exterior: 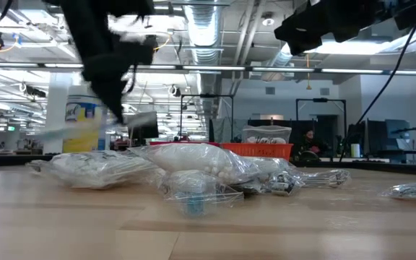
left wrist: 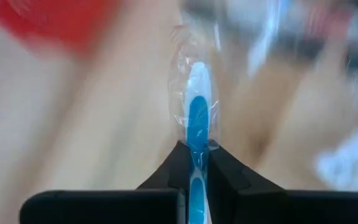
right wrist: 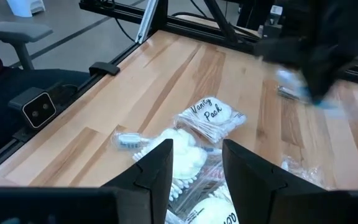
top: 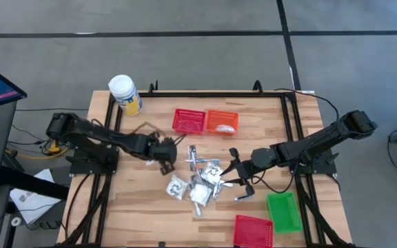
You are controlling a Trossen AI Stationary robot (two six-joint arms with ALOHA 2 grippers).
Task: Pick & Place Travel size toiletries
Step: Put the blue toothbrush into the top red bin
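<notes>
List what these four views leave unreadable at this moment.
- Left gripper: shut on a clear-wrapped blue and white toothbrush; its background in the left wrist view is motion-blurred.
- Right gripper, open above the packet pile: the high view is too small to count packets.
- Orange basket: its contents show only above the rim in the low view.

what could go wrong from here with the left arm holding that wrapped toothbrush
The left end effector pinches only the handle end of the clear-wrapped blue and white toothbrush, so the slick wrapper could slip out. The right end effector hangs open right over the packet pile, near the left arm, so the arms could bump.
</notes>
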